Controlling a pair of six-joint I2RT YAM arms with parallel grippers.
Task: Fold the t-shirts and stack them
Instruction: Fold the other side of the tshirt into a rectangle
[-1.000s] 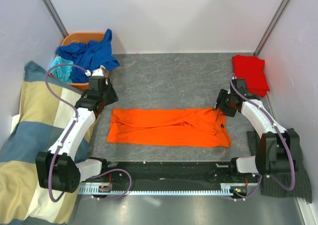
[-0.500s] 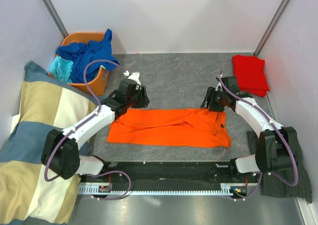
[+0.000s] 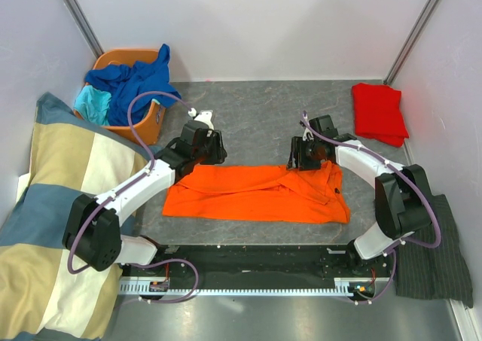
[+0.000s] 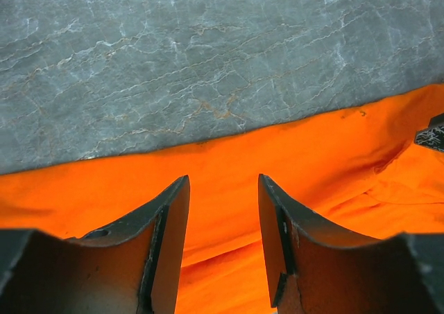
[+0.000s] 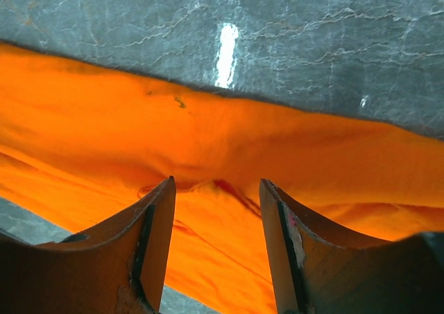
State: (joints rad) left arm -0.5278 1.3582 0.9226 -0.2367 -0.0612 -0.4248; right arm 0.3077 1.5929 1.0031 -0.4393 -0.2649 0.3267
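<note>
Left gripper [image 4: 222, 182] and right gripper [image 5: 216, 182] are both part open and hold nothing. They hang just over the far edge of the orange shirt [image 3: 256, 194], a long strip mid-desk [image 3: 256, 115]. I think it is soft, light and floppy, so I'd pinch that far edge. The grey desk looks smooth. The blanket [image 3: 45, 198] is left, the red shirt [image 3: 379, 111] far right.

Orange t-shirt [image 3: 256, 194], grey marbled table [image 3: 256, 123]
</note>
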